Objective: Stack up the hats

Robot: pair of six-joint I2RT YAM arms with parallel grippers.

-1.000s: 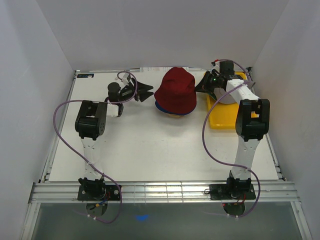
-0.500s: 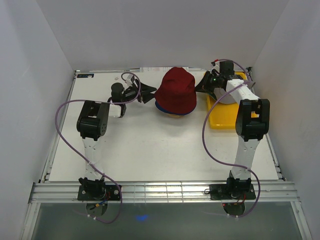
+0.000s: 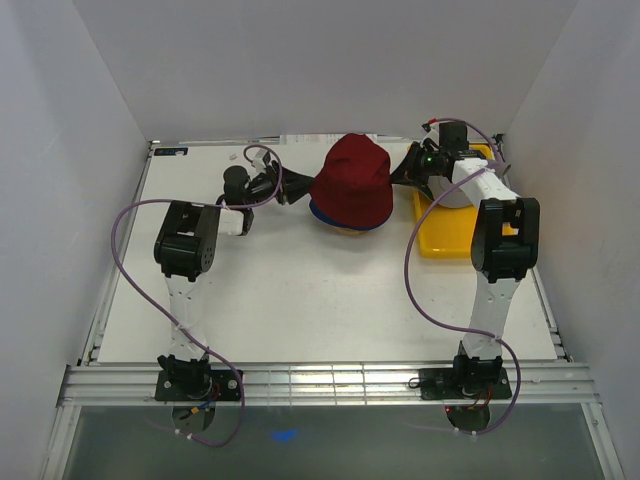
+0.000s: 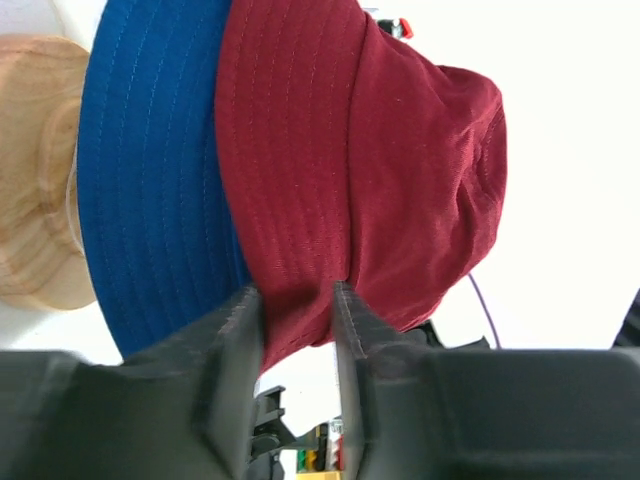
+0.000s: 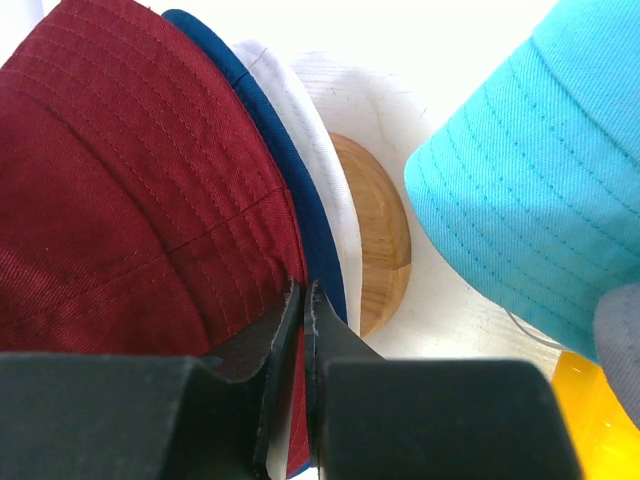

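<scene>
The dark red hat (image 3: 350, 180) sits on top of a stack at the back middle of the table. Under it lie the royal blue hat (image 4: 150, 170) and the light grey hat (image 5: 300, 130), on the wooden stand (image 5: 385, 235). The teal hat (image 5: 540, 150) lies apart to the right by the tray. My left gripper (image 3: 296, 186) is at the stack's left side, its jaws apart around the red brim (image 4: 297, 300). My right gripper (image 3: 403, 172) is at the right side, shut on the red hat's brim (image 5: 303, 290).
The yellow tray (image 3: 445, 240) lies at the back right under my right arm; its corner shows in the right wrist view (image 5: 590, 420). The white enclosure walls stand close behind and beside the table.
My left gripper has moved right, from beside the stack to the red hat's left brim, which now lies between its jaws. The right arm and the hats have not moved.
</scene>
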